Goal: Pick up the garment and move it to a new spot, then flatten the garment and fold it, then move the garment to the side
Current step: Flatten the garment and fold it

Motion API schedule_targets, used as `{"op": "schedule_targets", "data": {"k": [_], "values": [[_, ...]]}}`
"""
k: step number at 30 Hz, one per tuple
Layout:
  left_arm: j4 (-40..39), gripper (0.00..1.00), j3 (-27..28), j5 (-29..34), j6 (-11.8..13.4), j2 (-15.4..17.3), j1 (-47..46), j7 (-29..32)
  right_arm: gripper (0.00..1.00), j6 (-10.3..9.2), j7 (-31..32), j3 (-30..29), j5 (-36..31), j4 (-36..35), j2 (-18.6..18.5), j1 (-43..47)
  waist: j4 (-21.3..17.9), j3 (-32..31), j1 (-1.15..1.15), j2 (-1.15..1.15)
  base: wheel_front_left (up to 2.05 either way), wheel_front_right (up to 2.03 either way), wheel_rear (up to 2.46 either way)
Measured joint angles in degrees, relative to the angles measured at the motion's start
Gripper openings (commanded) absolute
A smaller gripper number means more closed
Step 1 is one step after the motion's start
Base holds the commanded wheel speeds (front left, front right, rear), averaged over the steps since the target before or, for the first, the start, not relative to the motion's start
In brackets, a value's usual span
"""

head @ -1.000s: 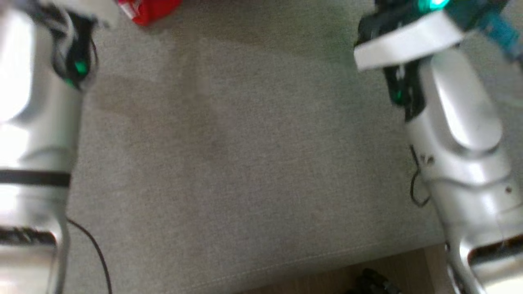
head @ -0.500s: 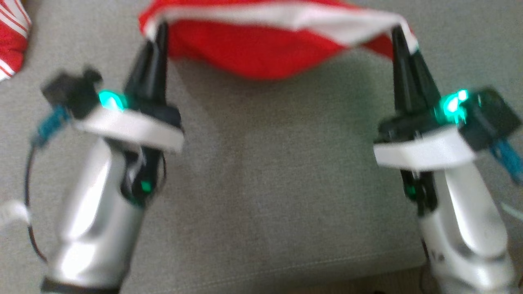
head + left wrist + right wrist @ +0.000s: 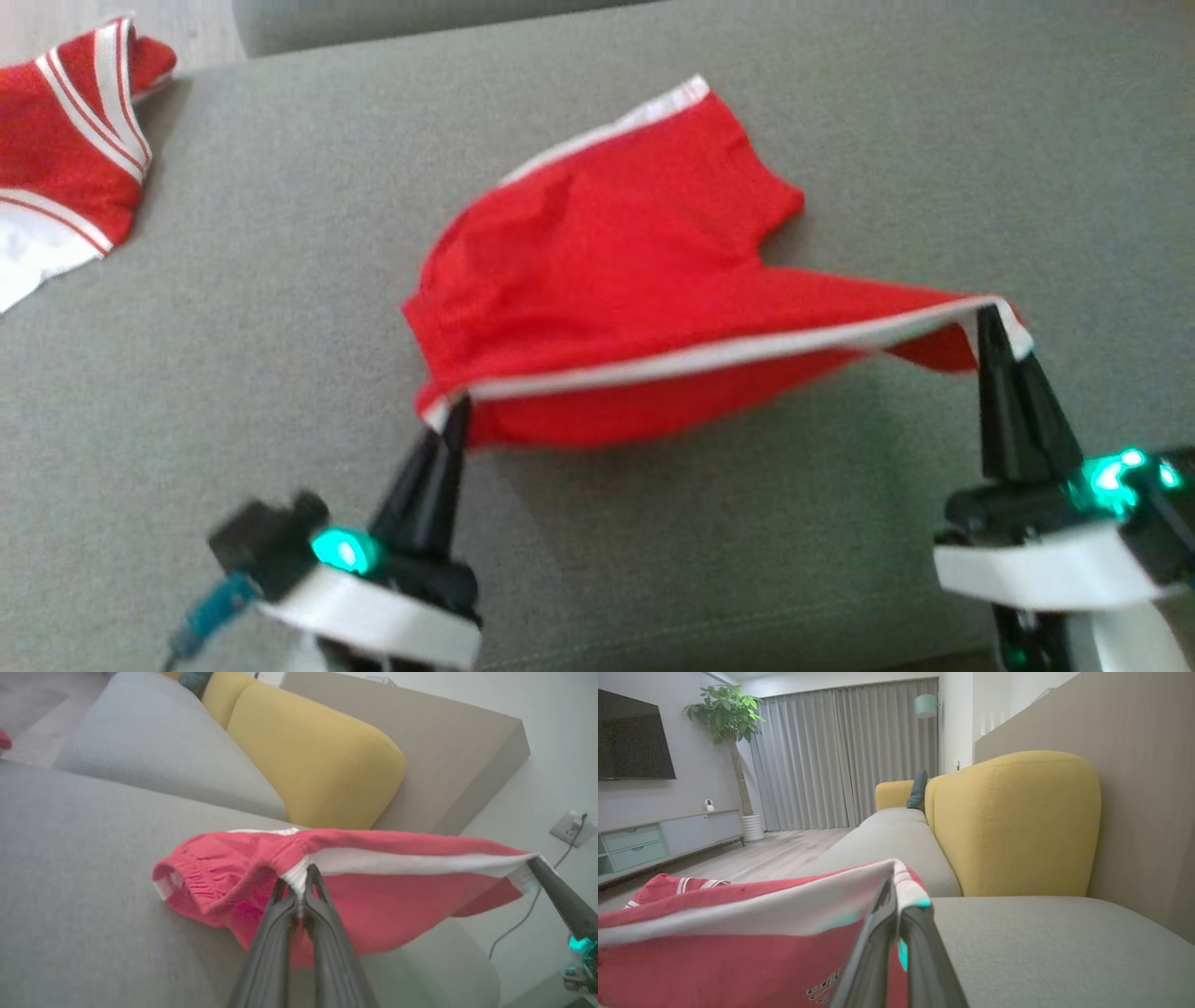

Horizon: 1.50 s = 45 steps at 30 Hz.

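Note:
The garment (image 3: 607, 271) is a pair of red shorts with white side stripes, stretched over the grey sofa seat (image 3: 280, 327). My left gripper (image 3: 455, 411) is shut on the near-left end of the white-striped edge (image 3: 299, 882). My right gripper (image 3: 991, 322) is shut on the other end of that edge (image 3: 896, 891), lifted a little off the seat. The white stripe (image 3: 728, 353) runs taut between the two grips. The far part of the shorts lies on the cushion.
Another red and white garment (image 3: 65, 177) lies at the seat's far left edge. Yellow back cushions (image 3: 317, 760) stand behind the seat. The sofa's front edge (image 3: 709, 635) runs along the near side of the seat. A wall socket with a cable (image 3: 567, 828) sits to the right.
My arms have drawn the shorts back toward me, into the head camera's view. Both grippers stay shut on the striped edge, which is still stretched between them.

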Motion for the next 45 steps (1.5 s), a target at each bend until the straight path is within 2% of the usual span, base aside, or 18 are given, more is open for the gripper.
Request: {"op": "schedule_targets", "data": {"k": [6, 13, 18, 24, 29, 33, 45], "values": [[-1.52, 0.0, -3.02, -1.18, 0.07, -0.66, 5.5, 1.32, 0.0, 0.0, 3.13, -1.11, 0.07, -4.12, 0.01, 6.04, 0.46, -1.23, 0.0, 0.0, 0.0, 0.0, 0.0], [0.41, 0.0, -5.64, -3.21, 0.07, -1.29, 5.53, 3.6, 0.0, 0.0, 3.86, -2.1, 1.34, -0.71, -0.35, 5.93, 1.51, -0.64, 0.0, 0.0, 0.0, 0.0, 0.0], [3.41, 0.0, -5.33, -6.28, 0.07, -2.38, 3.24, 4.28, 0.0, 0.0, 3.86, -2.15, 2.14, 5.92, -2.74, -0.42, 2.94, 0.51, 0.0, 0.0, 0.0, 0.0, 0.0], [9.48, 0.0, -4.35, -9.06, 0.79, -3.72, -6.79, 6.17, 0.0, 0.0, 5.86, 0.74, 3.11, 15.43, -6.82, -13.38, 5.13, 2.47, 0.0, 0.0, 0.0, 0.0, 0.0], [16.48, 0.0, -4.01, -12.48, 2.8, -4.87, -15.08, 8.66, 0.0, 0.0, 7.54, 5.15, 3.64, 26.63, -9.72, -25.65, 7.18, 4.3, 0.0, 0.0, 0.0, 0.0, 0.0], [21.28, 0.0, -4.61, -15.36, 4.57, -5.1, -20.14, 9.24, 0.0, 0.0, 7.91, 8.67, 4.33, 35.94, -10.62, -34.37, 9.02, 5.78, 0.01, 0.0, 0.0, 0.0, 0.0], [27.82, 0.0, -15.0, -23.86, 7.7, -5.36, -31.28, 6.99, 0.0, 0.0, 8.22, 14.36, 6.77, 57.07, -12.21, -49.94, 13.8, 9.93, 0.02, 0.0, 0.0, 0.0, 0.0]]}}
